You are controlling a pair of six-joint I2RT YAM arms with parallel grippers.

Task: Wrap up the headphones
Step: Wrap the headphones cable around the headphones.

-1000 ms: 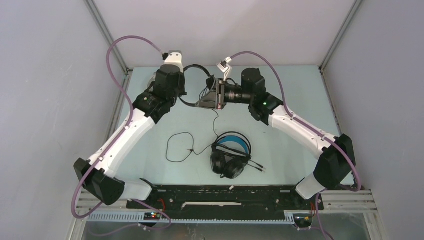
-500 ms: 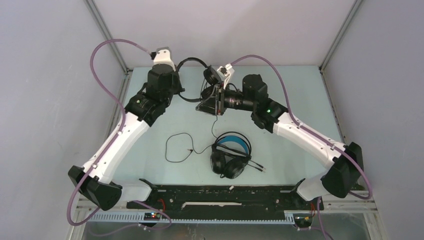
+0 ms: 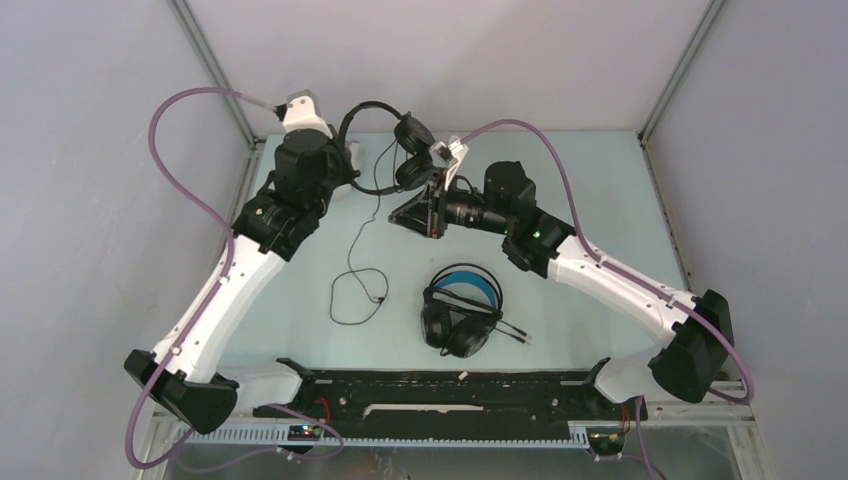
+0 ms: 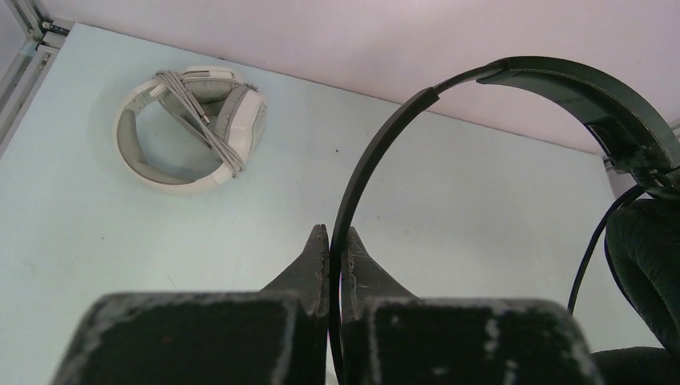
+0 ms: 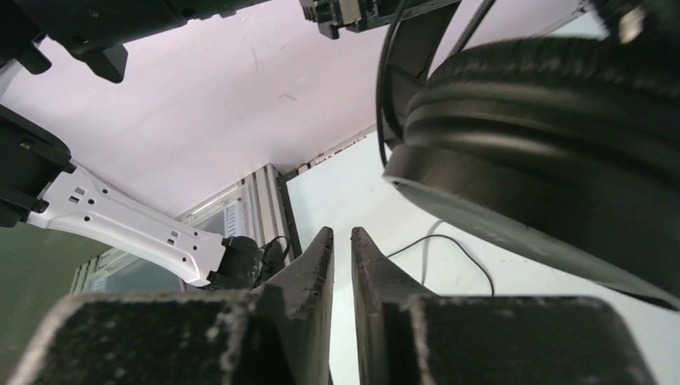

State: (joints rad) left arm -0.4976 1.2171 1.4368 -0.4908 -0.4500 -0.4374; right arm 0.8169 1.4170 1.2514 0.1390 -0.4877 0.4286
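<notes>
My left gripper (image 3: 347,160) (image 4: 337,241) is shut on the thin headband (image 4: 377,152) of the small black headphones (image 3: 368,108) and holds them in the air at the back of the table. Their ear cups (image 3: 411,150) hang just above my right gripper (image 3: 396,215) (image 5: 342,237), whose jaws are nearly shut with a narrow gap and nothing between them. One ear cup (image 5: 553,120) fills the upper right of the right wrist view. Their cord (image 3: 352,270) trails down to a loop on the table. The bulky black pair with blue-lined headband (image 3: 460,315) lies at front centre. The white-grey pair (image 4: 192,128) lies at the back left, its cord wound round it.
A black rail (image 3: 450,385) runs along the table's near edge between the arm bases. Grey walls and metal frame posts (image 3: 215,70) close the table on three sides.
My left arm has lifted the small black headphones up and to the left; their cord has swung left with them. My right gripper has moved slightly left and forward beneath the ear cups.
</notes>
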